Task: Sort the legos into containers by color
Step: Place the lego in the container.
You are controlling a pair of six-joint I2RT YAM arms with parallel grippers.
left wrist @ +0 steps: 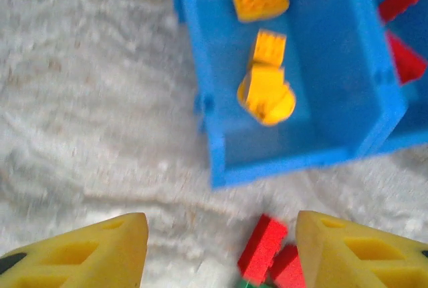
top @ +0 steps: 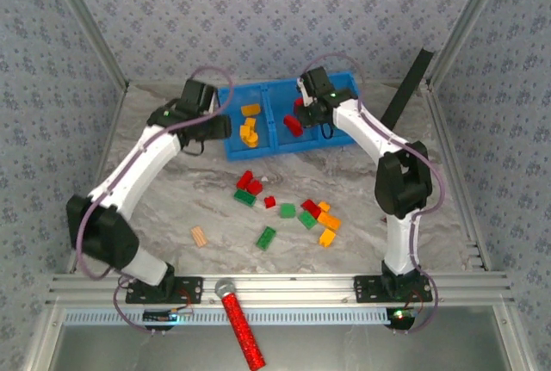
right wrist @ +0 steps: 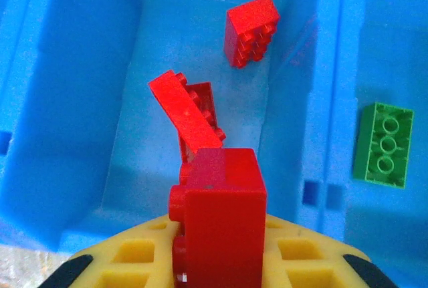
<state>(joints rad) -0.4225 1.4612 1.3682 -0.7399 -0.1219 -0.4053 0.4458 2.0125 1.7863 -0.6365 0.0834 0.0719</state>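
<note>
Right fingers [right wrist: 157, 231] clamp a studded red brick [right wrist: 221, 228] over the blue plastic tray [right wrist: 67, 101]. Left fingers [left wrist: 127, 234] gape, empty.

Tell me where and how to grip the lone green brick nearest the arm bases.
Close on the green brick across its two long sides, at mid-length, coming straight down from above. It lies flat and slanted on the table, with bare surface along both long sides, so nothing should block the closing. Turn the wrist to match the slant.
</note>
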